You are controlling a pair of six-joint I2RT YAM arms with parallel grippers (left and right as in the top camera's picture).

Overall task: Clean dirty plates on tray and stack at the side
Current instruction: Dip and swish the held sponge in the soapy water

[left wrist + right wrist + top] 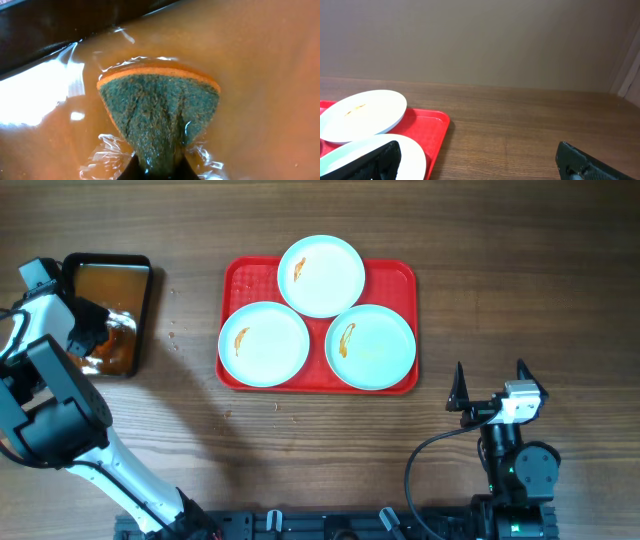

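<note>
Left tool pinching sponge, right tool spread

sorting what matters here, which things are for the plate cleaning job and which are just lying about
For the job: plates, red tray, sponge, black tray of brown water.
Lying about: cable, specks.
</note>
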